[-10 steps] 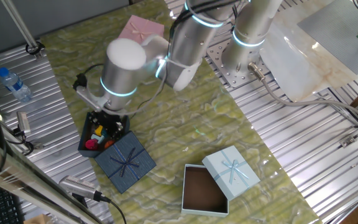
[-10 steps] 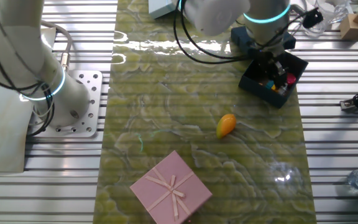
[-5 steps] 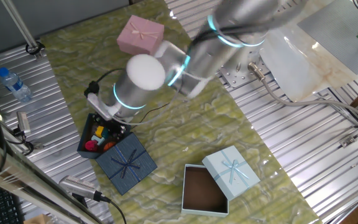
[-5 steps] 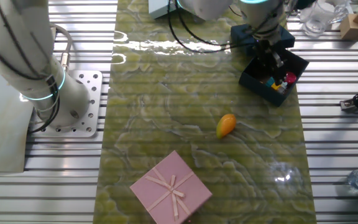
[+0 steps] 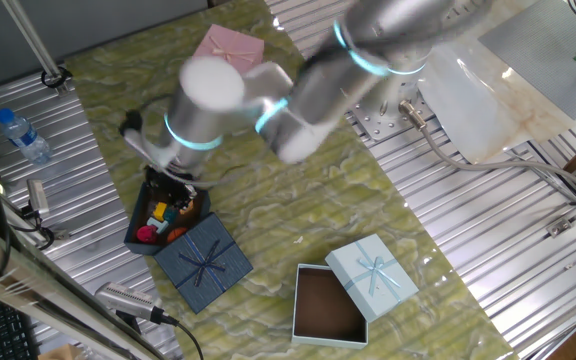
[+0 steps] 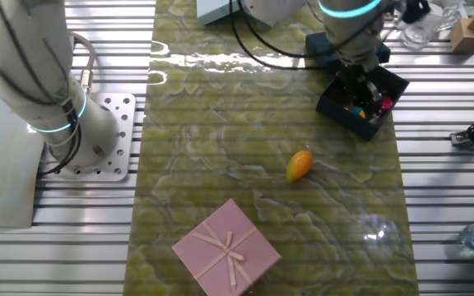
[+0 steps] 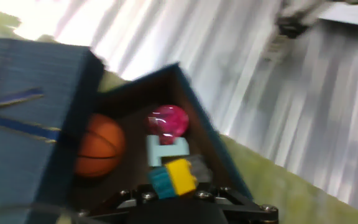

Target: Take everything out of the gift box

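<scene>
The navy gift box [image 5: 140, 222] stands open at the mat's edge, its ribboned lid [image 5: 203, 262] lying against it. Inside lie an orange basketball [image 7: 99, 146], a pink ball [image 7: 168, 120], a pale blue T piece [image 7: 165, 149] and a grey piece [image 7: 201, 167]. A teal and yellow block [image 7: 173, 177] sits right at my gripper [image 7: 178, 200], whose fingers show at the bottom of the blurred hand view. From the side my gripper [image 6: 360, 85] reaches down into the box [image 6: 336, 105]. An orange-yellow toy [image 6: 299, 164] lies out on the mat.
A pink box [image 6: 227, 247] stands on the mat's far end. A light blue box [image 5: 328, 305] with its lid [image 5: 372, 273] sits near the front. A water bottle [image 5: 23, 135] and tools [image 5: 128, 300] lie on the slatted metal beside the mat.
The arm's wrist joint swung right, then back to the left, over the gift box. The gripper stayed at the box. The toy on the mat has not moved.
</scene>
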You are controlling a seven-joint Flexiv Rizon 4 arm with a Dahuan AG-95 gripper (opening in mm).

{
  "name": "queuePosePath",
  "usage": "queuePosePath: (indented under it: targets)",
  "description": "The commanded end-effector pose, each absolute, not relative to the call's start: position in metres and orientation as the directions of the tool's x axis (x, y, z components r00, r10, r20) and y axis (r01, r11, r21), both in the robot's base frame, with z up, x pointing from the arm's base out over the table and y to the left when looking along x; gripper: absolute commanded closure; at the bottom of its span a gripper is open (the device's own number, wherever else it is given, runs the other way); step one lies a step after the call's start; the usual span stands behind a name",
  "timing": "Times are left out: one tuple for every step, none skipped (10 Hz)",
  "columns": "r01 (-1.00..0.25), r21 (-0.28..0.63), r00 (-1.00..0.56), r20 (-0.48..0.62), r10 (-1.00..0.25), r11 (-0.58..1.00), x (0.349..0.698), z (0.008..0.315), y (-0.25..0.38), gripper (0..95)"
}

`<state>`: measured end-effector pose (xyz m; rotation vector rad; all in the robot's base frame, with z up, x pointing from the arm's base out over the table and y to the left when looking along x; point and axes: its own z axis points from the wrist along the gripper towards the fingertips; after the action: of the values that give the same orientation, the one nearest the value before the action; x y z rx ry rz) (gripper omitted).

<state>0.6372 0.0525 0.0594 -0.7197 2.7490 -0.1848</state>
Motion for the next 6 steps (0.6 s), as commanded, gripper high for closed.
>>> queuePosePath:
  targets:
    - [-0.411,-0.199,-0.854,-0.258,-0.452,0.890,0.6407,0.0652,0.0501,57.0]
    - [-0.397,-0.191,-0.860,-0.264,-0.436,0.898,0.6406,0.0655,0.0494,57.0]
    - [-0.368,-0.181,-0.873,-0.271,-0.406,0.912,0.6406,0.0657,0.0495,57.0]
    - [-0.358,-0.178,-0.879,-0.267,-0.395,0.917,0.6406,0.0658,0.0493,76.0]
    - [-0.345,-0.169,-0.888,-0.259,-0.379,0.923,0.6405,0.0661,0.0493,76.0]
    - [-0.327,-0.151,-0.905,-0.235,-0.356,0.933,0.6402,0.0675,0.0498,76.0]
